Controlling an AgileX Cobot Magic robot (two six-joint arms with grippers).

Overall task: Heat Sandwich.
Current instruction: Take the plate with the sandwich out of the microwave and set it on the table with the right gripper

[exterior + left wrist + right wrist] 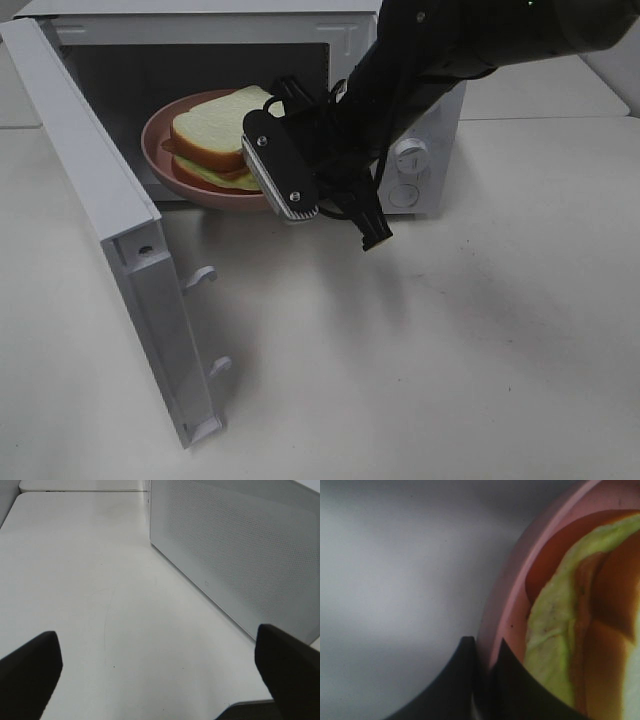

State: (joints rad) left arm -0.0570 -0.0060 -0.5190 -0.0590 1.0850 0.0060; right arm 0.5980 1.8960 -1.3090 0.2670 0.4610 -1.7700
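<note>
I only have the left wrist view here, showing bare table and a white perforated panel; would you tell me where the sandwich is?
Observer: The sandwich sits on a pink plate resting partly inside the open microwave.
Operator: Is the right gripper holding anything?
Observer: Yes, the right gripper is shut on the plate's rim.
Operator: And that white panel?
Observer: It is the microwave door, swung wide open.

The sandwich sits on the plate at the microwave's mouth (door swung out leftward), the right gripper at the plate's rim.
</note>
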